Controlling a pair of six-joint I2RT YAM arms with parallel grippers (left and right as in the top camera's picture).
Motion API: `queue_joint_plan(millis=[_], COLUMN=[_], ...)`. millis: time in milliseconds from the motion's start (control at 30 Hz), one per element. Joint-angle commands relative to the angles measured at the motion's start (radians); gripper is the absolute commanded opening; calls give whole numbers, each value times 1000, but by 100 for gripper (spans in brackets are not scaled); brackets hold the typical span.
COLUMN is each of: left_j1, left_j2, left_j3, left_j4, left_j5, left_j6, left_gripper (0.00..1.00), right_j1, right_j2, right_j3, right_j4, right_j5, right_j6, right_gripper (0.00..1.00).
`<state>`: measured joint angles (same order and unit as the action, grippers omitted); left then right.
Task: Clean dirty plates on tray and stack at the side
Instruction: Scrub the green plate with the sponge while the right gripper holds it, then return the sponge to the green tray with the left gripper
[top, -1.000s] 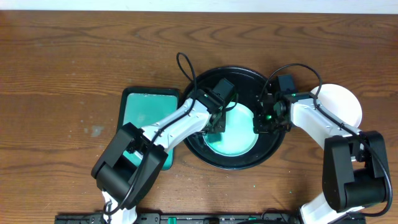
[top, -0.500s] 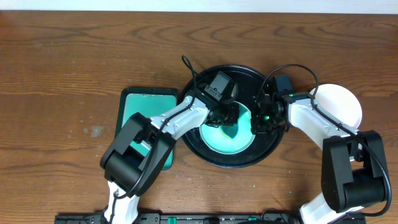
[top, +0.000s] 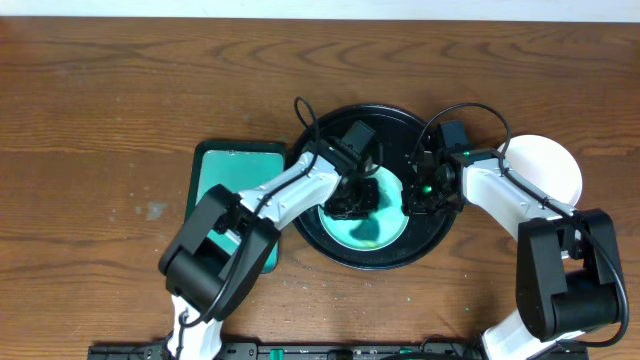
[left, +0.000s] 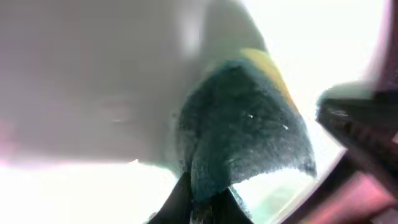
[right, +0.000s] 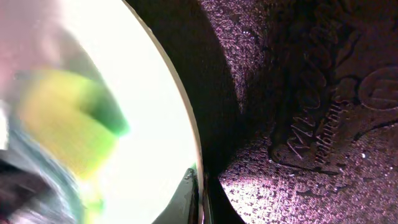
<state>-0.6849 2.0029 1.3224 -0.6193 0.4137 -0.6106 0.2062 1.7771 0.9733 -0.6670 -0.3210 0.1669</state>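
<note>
The round black tray (top: 398, 119) sits mid-table and holds a dirty plate (top: 378, 236). My left gripper (top: 352, 203) is shut on a dark teal sponge with a yellow layer (left: 242, 124) and presses it on the plate's middle; its jaws (left: 208, 202) pinch the sponge over the bright plate (left: 74, 193). My right gripper (top: 415, 200) is shut on the plate's right rim. In the right wrist view its jaws (right: 202, 199) clamp the plate's edge (right: 149, 143) above the tray's textured floor (right: 298, 93). Any other dirty plate is hidden.
A white plate (top: 550, 170) lies on the wood tabletop (top: 100, 100) right of the black tray, partly under my right arm. A rectangular teal tray with a black rim (top: 232, 180) lies left of the black tray, partly under my left arm.
My left gripper has swept the sponge across the plate, from its left edge to the middle. The right gripper has kept hold of the rim.
</note>
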Motion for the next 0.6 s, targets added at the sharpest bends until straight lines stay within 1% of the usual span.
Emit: queue_joint_plan(millis=[0, 67, 133, 233, 300, 333, 433, 467, 500, 567], left_j1=[34, 34, 37, 64, 101, 123, 202, 235, 286, 367], left_j2=[-71, -116, -182, -326, -421, -460, -519, -520, -513, -494], left_j3=[-44, -40, -31, -29, -29, -30, -45, -61, -95, -171], left_j4=[-69, -74, -100, -156, -220, -264, -393, -410, -408, -357], left_j5=[-459, -457, -447, -420, -449, -507, -769, -790, -770, -676], left_j6=[10, 51, 53, 54, 113, 138, 143, 142, 142, 143], left_gripper=[7, 7, 7, 7, 7, 7, 7, 7, 7, 7], right_j1=[4, 4, 4, 4, 4, 4, 4, 4, 4, 4], right_j2=[27, 27, 27, 27, 27, 27, 27, 27, 27, 27], right_j3=[-13, -13, -13, -13, -13, -13, -12, -12, -13, -12], right_j4=[-10, -10, -11, -20, -22, -20, 8, 17, 30, 47], right_j5=[43, 43, 43, 43, 44, 44, 55, 57, 59, 59], right_j6=[-26, -26, -26, -26, -26, -26, -21, -11, 9, 43], right_gripper=[1, 1, 1, 1, 1, 1, 1, 1, 1, 1])
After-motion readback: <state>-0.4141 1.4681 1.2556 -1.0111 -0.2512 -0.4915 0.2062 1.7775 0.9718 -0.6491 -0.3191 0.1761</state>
